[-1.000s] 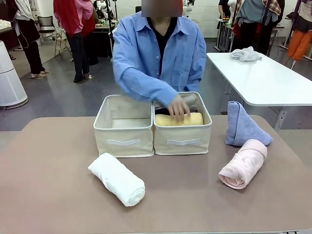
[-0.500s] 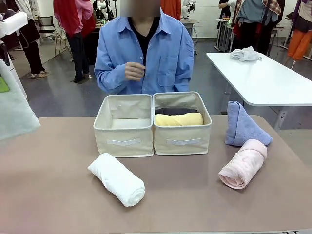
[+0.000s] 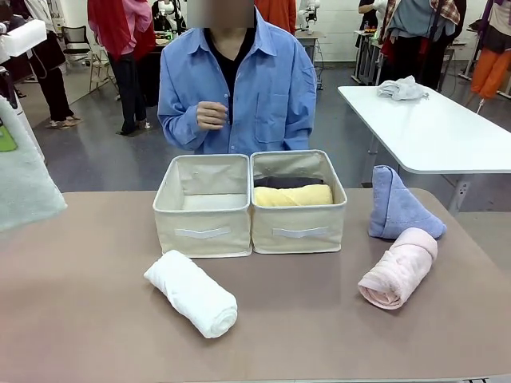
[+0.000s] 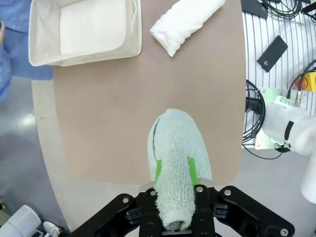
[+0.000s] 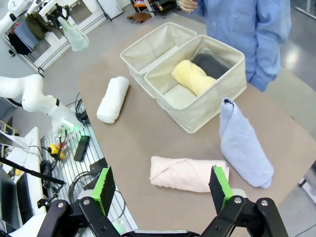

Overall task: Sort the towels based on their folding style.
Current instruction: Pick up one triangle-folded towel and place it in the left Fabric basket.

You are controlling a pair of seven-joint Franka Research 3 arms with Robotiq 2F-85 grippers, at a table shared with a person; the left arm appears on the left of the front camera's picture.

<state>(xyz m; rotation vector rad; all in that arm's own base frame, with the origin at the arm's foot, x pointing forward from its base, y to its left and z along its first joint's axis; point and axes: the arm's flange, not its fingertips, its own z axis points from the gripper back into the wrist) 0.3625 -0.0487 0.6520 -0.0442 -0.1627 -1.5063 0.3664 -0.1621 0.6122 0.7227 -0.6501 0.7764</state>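
My left gripper is shut on a pale green towel and holds it high over the table's left end; the towel also hangs at the left edge of the front view. A white roll lies in front of the left box, which holds no towel. The right box contains a yellow roll with a dark grey roll behind it. At the right lie a pink roll and a blue triangle. My right gripper hangs open off to the side, facing the pink roll.
A person in a blue shirt stands behind the boxes with one hand raised to the chest. The brown table is bare at its front middle and left. A white table with a cloth bundle stands at the back right.
The person's hand has left the yellow roll in the right box and risen to the chest. My left arm has brought the pale green towel in at the left edge.
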